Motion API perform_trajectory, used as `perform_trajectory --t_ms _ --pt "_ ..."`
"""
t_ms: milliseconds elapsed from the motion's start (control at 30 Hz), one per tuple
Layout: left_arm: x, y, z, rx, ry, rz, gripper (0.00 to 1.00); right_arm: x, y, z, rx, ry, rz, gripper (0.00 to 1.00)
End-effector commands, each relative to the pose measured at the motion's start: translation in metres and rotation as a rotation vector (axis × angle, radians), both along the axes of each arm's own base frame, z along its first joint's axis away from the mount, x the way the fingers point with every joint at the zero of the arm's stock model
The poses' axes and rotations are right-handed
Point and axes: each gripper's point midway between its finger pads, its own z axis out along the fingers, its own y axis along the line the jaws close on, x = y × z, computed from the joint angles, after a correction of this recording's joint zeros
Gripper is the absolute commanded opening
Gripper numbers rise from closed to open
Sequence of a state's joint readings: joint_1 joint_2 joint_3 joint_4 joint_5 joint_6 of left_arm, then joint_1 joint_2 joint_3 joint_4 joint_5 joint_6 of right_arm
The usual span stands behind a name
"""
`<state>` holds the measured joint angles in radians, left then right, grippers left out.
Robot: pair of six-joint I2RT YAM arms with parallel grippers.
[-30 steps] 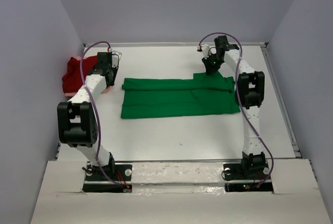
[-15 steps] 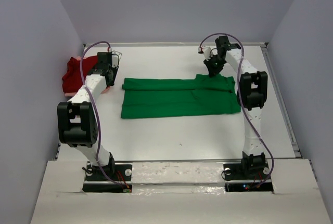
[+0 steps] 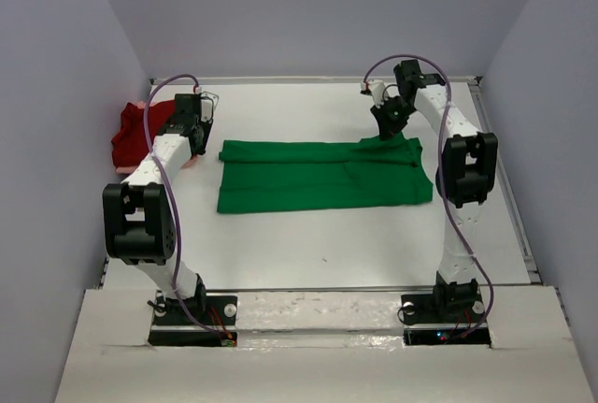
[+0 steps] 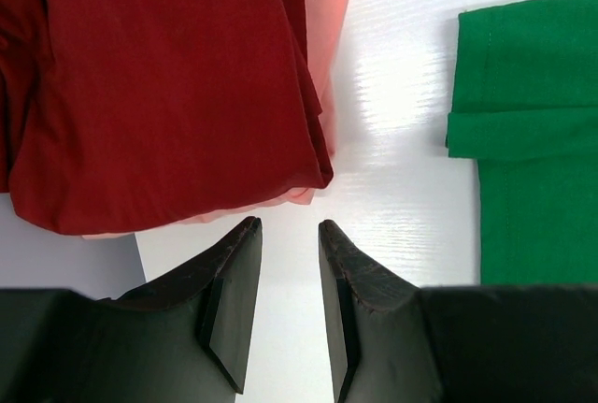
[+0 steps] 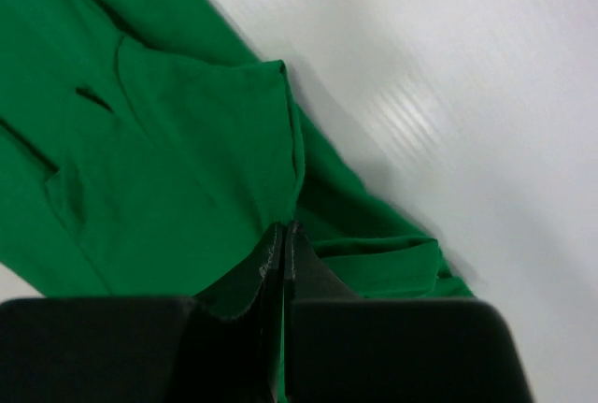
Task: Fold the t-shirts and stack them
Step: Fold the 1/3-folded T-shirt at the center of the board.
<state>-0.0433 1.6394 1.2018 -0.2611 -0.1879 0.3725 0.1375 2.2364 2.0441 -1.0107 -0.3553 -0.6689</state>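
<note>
The bright green t-shirt (image 3: pixel 318 174) lies flat and partly folded mid-table. My right gripper (image 3: pixel 384 131) (image 5: pixel 283 227) is shut on a raised fold of the shirt's cloth (image 5: pixel 168 169) at its far right corner. The dark red t-shirt (image 3: pixel 129 136) (image 4: pixel 159 85) lies bunched at the far left, on top of the pale pink one (image 4: pixel 329 10), which shows only as a rim. My left gripper (image 3: pixel 196 144) (image 4: pixel 288 225) hangs open over bare table between the red pile and the green shirt's left edge (image 4: pixel 533 141), with nothing between its fingers.
The white table (image 3: pixel 308 244) is walled on the left, right and back. The red pile sits against the left wall. A raised rail (image 3: pixel 509 188) runs along the table's right side.
The right gripper has closed fully on the green cloth, and the right arm has swung to the right, drawing the pinched corner with it. The left arm has not moved.
</note>
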Motion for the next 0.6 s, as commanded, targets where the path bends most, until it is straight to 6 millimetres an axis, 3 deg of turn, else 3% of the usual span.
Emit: perform_trajectory --t_ms 0,200,567 --pt "0.002 0.001 0.028 -0.011 -0.069 0.0 0.43 -0.027 0.002 0.019 0.02 0.032 0.029 0.0" --pt "0.001 0.0 0.034 -0.019 -0.086 -0.006 0.43 -0.056 0.002 0.014 0.034 0.114 0.045 0.0" --pt "-0.002 -0.003 0.039 -0.03 -0.102 -0.019 0.43 -0.099 0.025 0.015 0.096 0.232 0.09 0.0"
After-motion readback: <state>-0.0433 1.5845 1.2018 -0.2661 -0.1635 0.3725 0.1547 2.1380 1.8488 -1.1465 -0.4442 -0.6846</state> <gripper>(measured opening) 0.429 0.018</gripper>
